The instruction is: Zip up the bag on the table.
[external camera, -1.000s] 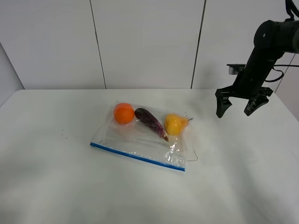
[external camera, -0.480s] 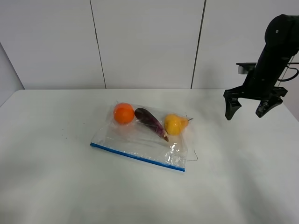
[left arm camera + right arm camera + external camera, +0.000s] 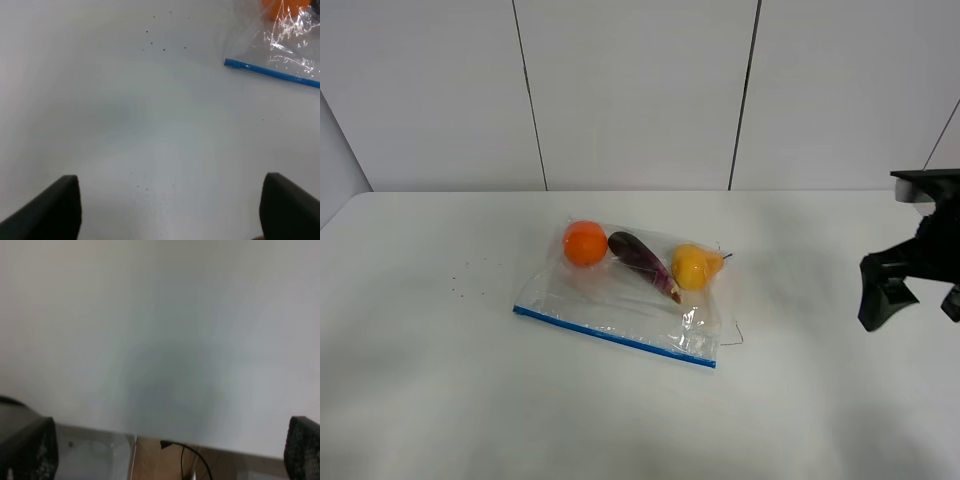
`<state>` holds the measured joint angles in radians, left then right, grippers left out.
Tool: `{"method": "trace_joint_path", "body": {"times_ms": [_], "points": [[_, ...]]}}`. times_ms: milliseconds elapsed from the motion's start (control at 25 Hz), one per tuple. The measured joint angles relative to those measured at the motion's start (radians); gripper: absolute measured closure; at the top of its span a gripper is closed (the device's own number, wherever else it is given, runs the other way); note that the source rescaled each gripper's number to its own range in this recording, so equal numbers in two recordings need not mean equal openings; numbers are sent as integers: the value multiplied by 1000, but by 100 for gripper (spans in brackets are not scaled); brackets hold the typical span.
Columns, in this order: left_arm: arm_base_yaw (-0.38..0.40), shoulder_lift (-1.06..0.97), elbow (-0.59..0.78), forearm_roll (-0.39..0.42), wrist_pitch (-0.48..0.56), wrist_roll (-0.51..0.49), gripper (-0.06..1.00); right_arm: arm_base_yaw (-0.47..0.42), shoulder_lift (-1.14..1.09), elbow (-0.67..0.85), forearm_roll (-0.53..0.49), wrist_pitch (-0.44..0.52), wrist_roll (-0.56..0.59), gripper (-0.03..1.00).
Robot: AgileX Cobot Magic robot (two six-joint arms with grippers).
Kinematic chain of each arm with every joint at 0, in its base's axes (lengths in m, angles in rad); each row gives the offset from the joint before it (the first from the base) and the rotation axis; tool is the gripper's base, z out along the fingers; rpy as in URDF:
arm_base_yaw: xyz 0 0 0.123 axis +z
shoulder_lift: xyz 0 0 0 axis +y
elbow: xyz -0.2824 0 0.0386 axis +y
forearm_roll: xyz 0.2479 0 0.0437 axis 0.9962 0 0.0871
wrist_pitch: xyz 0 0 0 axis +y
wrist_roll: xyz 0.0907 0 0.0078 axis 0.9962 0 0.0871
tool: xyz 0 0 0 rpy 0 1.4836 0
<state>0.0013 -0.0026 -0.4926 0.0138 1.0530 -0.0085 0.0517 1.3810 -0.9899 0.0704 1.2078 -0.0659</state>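
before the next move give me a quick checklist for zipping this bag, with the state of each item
1. Bag lying flat on the table: ok.
2. Blue zipper strip in plain view, nothing on it: ok.
3. Zipper already shut: cannot tell.
4. Left gripper open above bare table near the strip's end: ok.
5. Right gripper open: ok.
6. Right gripper close to the bag: not ok, it is at the table's right edge.

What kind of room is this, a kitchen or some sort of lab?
Most likely a robot test lab, not a kitchen: a bare white table, plain panelled walls, a black robot gripper at the right, and only a bag of produce set out.
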Motion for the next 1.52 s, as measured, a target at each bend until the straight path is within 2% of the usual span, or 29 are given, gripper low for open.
{"method": "trace_joint_path", "body": {"times_ms": [400,640,840,1000,1400,1520], "points": [[0,0,0,0,0,0,-5,0,-573,346,0,-141,0,-3],[0,0,0,0,0,0,-5,0,-942,471,0,-185,0,-3],[0,0,0,0,0,0,-5,0,-1158,491,0,-185,1,-3],[0,0,0,0,0,0,-5,0,-1244,495,0,-184,1,-3],[0,0,0,0,0,0,-5,0,-1260,496,1,-184,1,-3],[0,0,0,0,0,0,-5,-26,-1287,496,1,-184,1,-3]]}}
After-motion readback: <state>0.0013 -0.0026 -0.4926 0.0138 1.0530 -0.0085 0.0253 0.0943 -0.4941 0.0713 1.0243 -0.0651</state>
